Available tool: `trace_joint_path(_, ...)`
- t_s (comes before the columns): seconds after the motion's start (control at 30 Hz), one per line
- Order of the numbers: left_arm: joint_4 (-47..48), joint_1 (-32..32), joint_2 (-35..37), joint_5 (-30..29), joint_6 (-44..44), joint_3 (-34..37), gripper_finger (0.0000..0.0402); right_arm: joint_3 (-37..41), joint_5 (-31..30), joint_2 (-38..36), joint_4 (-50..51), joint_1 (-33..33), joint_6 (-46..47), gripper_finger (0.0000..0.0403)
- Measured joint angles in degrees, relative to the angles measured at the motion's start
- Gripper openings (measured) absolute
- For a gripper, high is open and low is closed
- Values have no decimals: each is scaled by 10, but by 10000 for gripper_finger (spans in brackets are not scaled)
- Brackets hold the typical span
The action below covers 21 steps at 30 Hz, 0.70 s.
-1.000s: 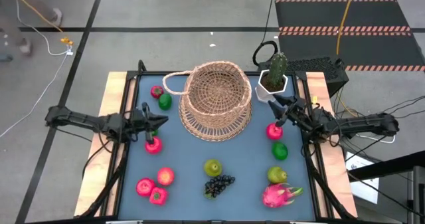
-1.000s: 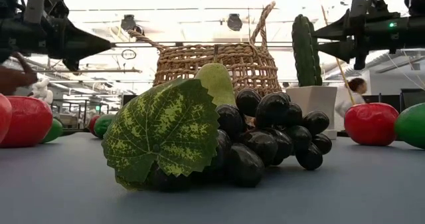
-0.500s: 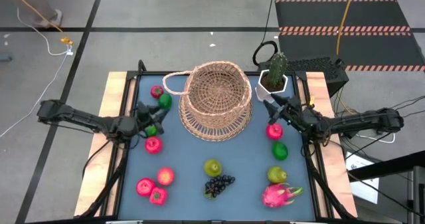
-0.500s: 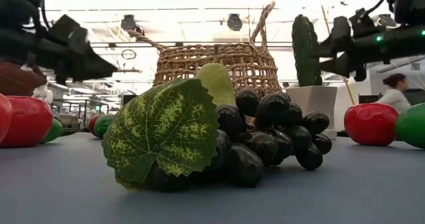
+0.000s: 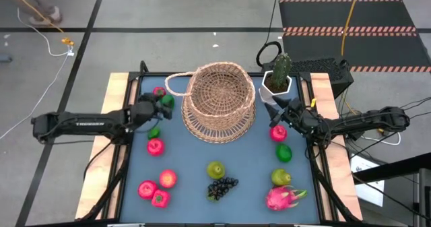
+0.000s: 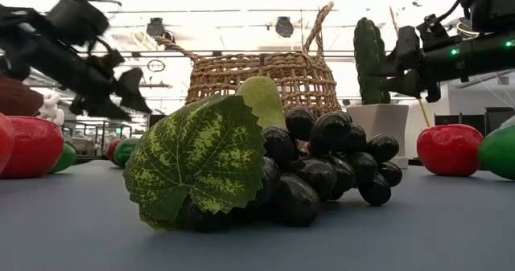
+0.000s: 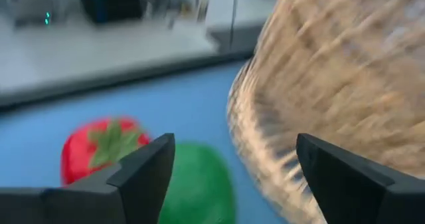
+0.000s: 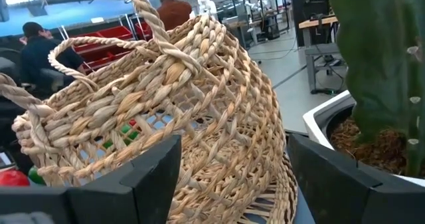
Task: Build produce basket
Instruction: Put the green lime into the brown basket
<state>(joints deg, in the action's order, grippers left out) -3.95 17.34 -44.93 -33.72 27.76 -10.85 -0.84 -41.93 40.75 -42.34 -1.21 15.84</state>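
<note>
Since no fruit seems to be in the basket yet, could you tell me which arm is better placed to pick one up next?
Probably the left: its open end effector hangs right over the green lime and strawberry beside the basket. The right end effector faces the basket, with no fruit between its fingers.

White brand lettering on the left arm.

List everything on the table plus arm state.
basket: one, tan wicker, far centre
cactus: one, green in white pot, right of the basket
strawberry: one, red, left of the basket
limes: three, green, two left, one right
red fruits: five, four left, one right
pears: two, yellow-green, near centre and right
grapes: one bunch, dark, near centre
dragon fruit: one, pink, near right
left gripper: jaws open, at the strawberry
right gripper: jaws open, between the basket and the cactus
</note>
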Motion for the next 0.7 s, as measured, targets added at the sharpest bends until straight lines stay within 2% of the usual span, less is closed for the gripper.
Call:
trace_joint_path(0.13, 69, 56, -41, 66, 33, -37, 325, 0, 1, 0, -4, 0, 0, 272)
trace_joint_path(0.27, 73, 88, -76, 113, 29, -56, 326, 0, 2, 0, -4, 0, 0, 272)
trace_joint_path(0.53, 88, 129, -161, 121, 21, -74, 326, 0, 2, 0, -4, 0, -2, 272)
trace_joint_path(0.7, 68, 144, -204, 147, 20, -77, 326, 0, 2, 0, -4, 0, -5, 272)
